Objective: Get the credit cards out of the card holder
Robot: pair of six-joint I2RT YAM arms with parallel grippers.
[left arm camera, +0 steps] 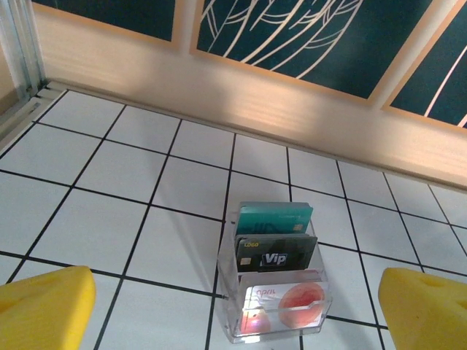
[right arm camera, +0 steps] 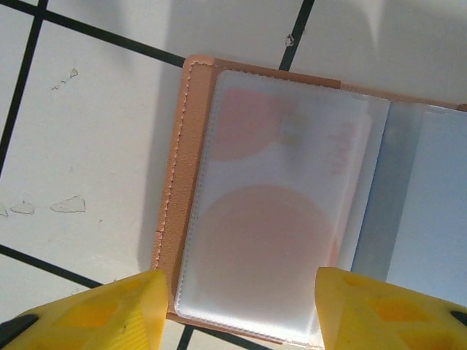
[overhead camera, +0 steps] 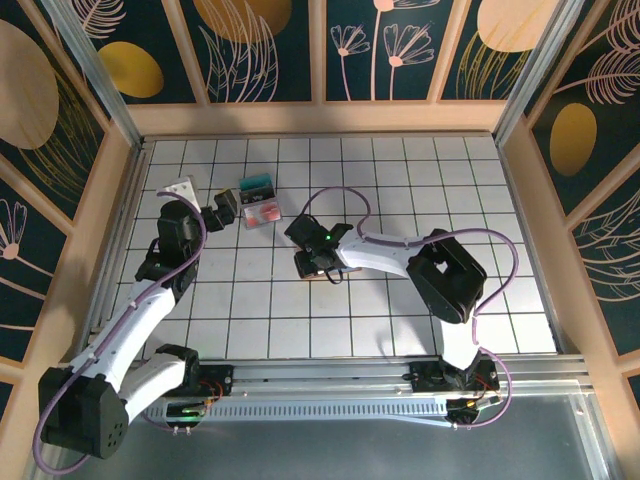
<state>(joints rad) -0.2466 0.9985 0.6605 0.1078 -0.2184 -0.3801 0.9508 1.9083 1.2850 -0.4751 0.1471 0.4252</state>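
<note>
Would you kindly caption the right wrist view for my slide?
Right gripper open above the unfolded card holder, a pink-spotted credit card sleeved inside.

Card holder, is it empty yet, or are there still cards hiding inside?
Not yet. Three cards, teal, black and red-white, already stand in the clear rack. The right gripper hovers open over the opened card holder, where one pink-spotted card sits in its sleeve, waiting to come out.

The counter (overhead camera: pixel 420 180) is white tile with dark grout. The card holder (right arm camera: pixel 255 204) lies open and flat on it near the middle, with a pinkish card (right arm camera: pixel 263 240) in its clear sleeve. At the back left is a clear stand (left arm camera: pixel 276 328) holding a teal card (left arm camera: pixel 273 217), a black card (left arm camera: pixel 276 255) and a white-and-red card (left arm camera: pixel 281 299).
</note>
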